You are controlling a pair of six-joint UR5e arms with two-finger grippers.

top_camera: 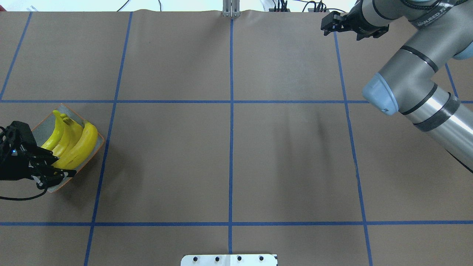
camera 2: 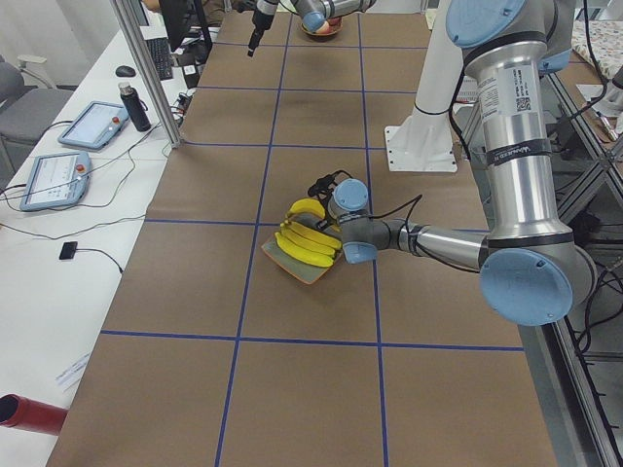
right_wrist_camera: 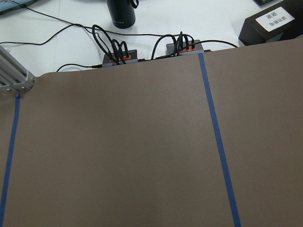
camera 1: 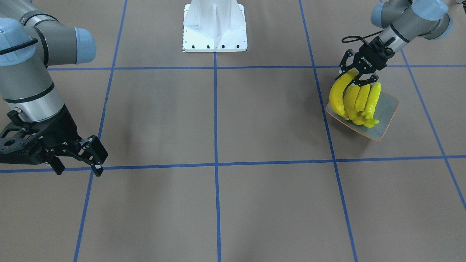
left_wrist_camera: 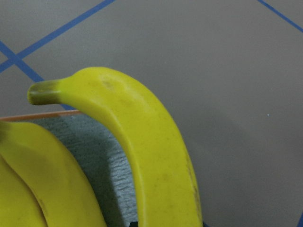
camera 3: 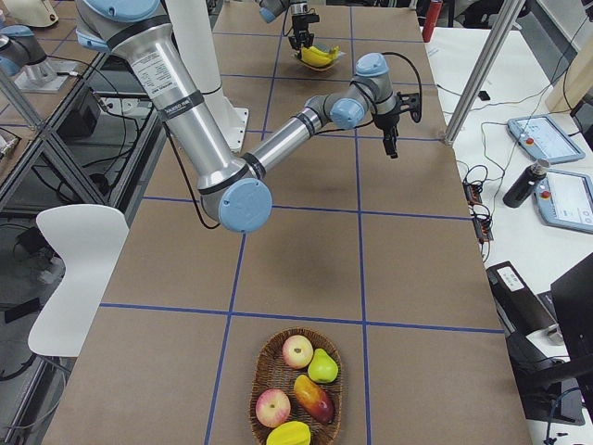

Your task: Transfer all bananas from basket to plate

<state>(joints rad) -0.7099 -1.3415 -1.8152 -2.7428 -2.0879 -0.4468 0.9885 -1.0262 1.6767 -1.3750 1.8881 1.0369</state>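
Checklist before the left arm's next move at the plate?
1. All bananas on plate: not yet, three lie there and the left gripper still holds the fourth.
2. No bananas in basket: ok, only other fruit shows.
3. Hold of left gripper on outer banana: ok; it straddles the banana's end.
4. That banana inside the rim: cannot tell; its tip overhangs in the wrist view.
5. Clearance from right gripper: ok, open, far from the plate.

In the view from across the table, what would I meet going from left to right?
Right arm's open end effector → white robot base → bananas lying together on the plate.
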